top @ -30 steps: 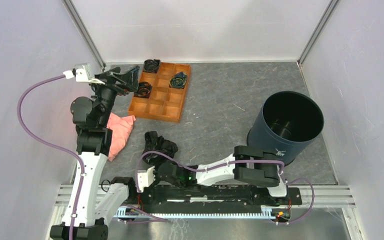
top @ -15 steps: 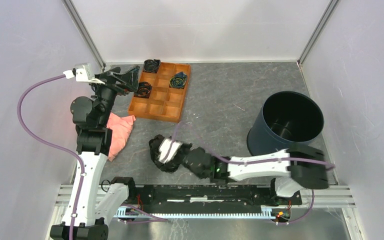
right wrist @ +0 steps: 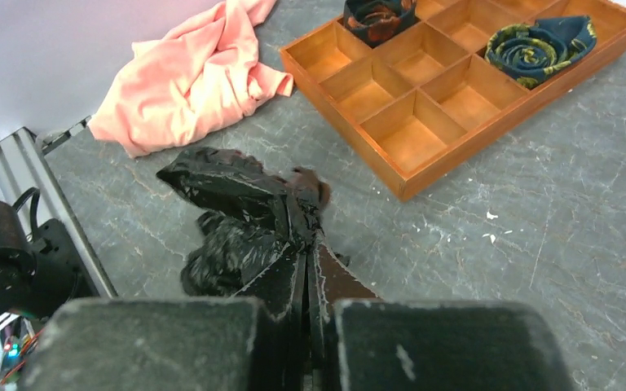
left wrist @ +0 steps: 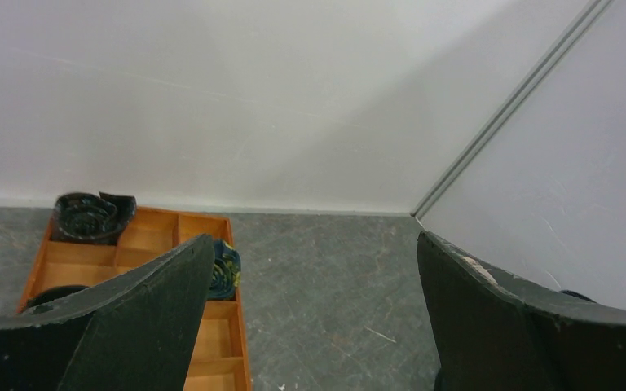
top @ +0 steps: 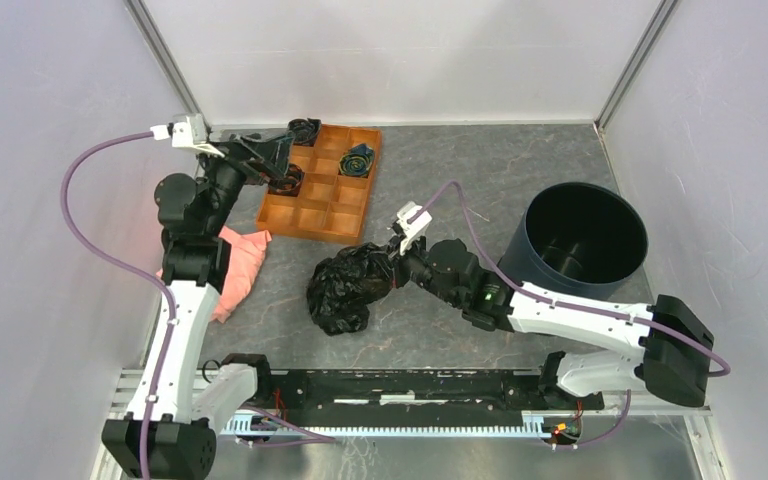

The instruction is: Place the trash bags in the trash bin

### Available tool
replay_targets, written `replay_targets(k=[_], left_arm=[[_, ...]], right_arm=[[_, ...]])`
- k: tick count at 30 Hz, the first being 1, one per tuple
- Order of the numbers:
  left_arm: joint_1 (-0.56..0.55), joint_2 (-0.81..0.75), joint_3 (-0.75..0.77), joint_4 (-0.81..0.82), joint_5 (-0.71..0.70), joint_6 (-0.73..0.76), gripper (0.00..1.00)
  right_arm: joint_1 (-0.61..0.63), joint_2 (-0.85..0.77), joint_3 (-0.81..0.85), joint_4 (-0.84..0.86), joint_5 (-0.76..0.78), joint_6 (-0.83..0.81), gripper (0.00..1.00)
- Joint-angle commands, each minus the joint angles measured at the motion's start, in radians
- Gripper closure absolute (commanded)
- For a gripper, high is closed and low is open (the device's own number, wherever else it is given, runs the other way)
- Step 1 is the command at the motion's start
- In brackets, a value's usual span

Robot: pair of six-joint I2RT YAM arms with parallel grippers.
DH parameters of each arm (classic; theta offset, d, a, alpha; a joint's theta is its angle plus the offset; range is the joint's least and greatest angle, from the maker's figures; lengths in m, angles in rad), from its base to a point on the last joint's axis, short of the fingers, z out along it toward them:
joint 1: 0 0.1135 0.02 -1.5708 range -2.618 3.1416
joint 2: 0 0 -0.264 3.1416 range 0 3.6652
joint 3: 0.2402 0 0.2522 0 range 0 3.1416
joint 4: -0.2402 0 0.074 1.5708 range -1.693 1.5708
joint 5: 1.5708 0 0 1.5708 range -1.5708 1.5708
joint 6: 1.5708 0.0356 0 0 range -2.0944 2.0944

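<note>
The trash bag [top: 345, 288] is a crumpled lump of glossy black film at the table's middle, left of the trash bin [top: 532, 282]. My right gripper [top: 392, 266] is shut on the bag's right end. In the right wrist view the film [right wrist: 240, 208] bunches out from between the closed fingers of that gripper [right wrist: 308, 244]. The dark navy bin stands upright at the right, mouth up and clear of the bag. My left gripper [top: 278, 165] hovers open over the orange tray's left side. In the left wrist view that gripper [left wrist: 314, 240] has nothing between its fingers.
An orange compartment tray [top: 322, 212] with three dark spiral rolls [top: 357, 160] sits at the back left. A pink cloth [top: 238, 262] lies by the left arm's base. White walls close in the back and both sides.
My right arm swung out from the near rail to the table's middle, shut on the trash bag and pulled it right, toward the bin. The left arm shifted slightly right.
</note>
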Motion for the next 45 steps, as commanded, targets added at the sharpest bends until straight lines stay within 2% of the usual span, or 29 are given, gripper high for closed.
replay_targets(k=[1, 4, 8, 13, 16, 19, 23, 25, 29, 36, 39, 41, 42, 45], left_arm=[[0.007, 0.068, 0.045, 0.047, 0.126, -0.083, 0.00], [0.007, 0.129, 0.062, 0.080, 0.228, -0.132, 0.00], [0.007, 0.207, 0.081, 0.145, 0.366, -0.211, 0.00], [-0.011, 0.247, 0.073, 0.246, 0.459, -0.280, 0.00], [-0.063, 0.240, 0.069, 0.252, 0.462, -0.257, 0.00], [-0.164, 0.232, 0.068, 0.248, 0.465, -0.206, 0.00], [-0.340, 0.201, 0.083, 0.142, 0.409, -0.040, 0.00], [-0.456, 0.181, 0.099, 0.032, 0.332, 0.075, 0.00], [-0.625, 0.152, 0.103, -0.081, 0.174, 0.252, 0.01], [-0.846, 0.260, 0.148, -0.226, -0.006, 0.381, 0.01], [-0.891, 0.310, 0.174, -0.276, -0.068, 0.385, 0.08], [-0.896, 0.331, 0.199, -0.307, -0.110, 0.374, 0.20], [-0.896, 0.336, 0.213, -0.331, -0.150, 0.370, 0.28], [-0.896, 0.328, 0.242, -0.396, -0.318, 0.373, 0.59]], right_arm=[[-0.034, -0.087, 0.082, -0.069, -0.073, 0.019, 1.00], [-0.074, -0.149, 0.094, -0.073, -0.059, -0.004, 1.00], [-0.164, -0.185, 0.134, -0.105, -0.127, 0.032, 1.00], [-0.214, -0.208, 0.159, -0.120, -0.147, 0.062, 1.00], [-0.245, -0.221, 0.168, -0.137, -0.132, 0.085, 1.00], [-0.284, -0.233, 0.183, -0.156, -0.106, 0.125, 1.00], [-0.327, -0.245, 0.193, -0.178, -0.072, 0.220, 1.00], [-0.340, -0.254, 0.187, -0.163, -0.069, 0.259, 1.00], [-0.347, -0.287, 0.151, -0.110, -0.038, 0.340, 1.00], [-0.348, -0.295, 0.095, 0.015, -0.072, 0.441, 1.00], [-0.348, -0.281, 0.090, 0.016, -0.088, 0.455, 1.00], [-0.348, -0.280, 0.080, 0.011, -0.090, 0.455, 1.00], [-0.348, -0.284, 0.075, 0.001, -0.078, 0.451, 0.99], [-0.348, -0.311, 0.051, -0.026, -0.034, 0.427, 0.99]])
